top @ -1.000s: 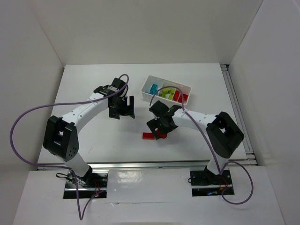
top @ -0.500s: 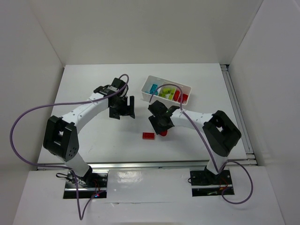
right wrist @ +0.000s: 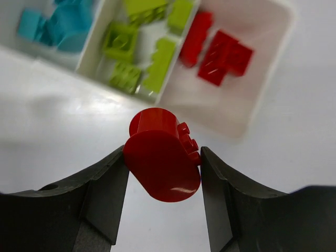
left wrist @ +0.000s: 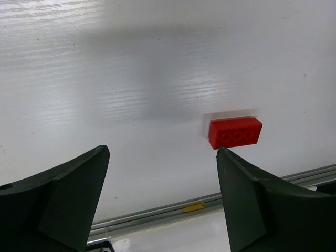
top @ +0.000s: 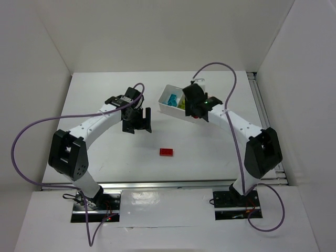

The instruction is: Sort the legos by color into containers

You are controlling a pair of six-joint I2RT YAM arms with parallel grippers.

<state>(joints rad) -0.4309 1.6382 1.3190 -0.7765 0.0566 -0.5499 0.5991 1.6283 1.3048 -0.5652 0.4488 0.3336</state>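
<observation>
Bright, even overhead light leaves only soft shadows on the white table (top: 210, 157), with a streaky sheen in the left wrist view. In the right wrist view the red brick (right wrist: 163, 155) is sharp, the tray (right wrist: 247, 23) behind it blurred.

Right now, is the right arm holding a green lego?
No, the piece pinched between the right fingers in the right wrist view is a rounded red lego.

White table (left wrist: 131, 79), red brick (left wrist: 235, 132), red round brick (right wrist: 163, 157); white tray (right wrist: 252, 21), cyan bricks (right wrist: 63, 23), lime bricks (right wrist: 122, 41), red bricks (right wrist: 223, 55).
</observation>
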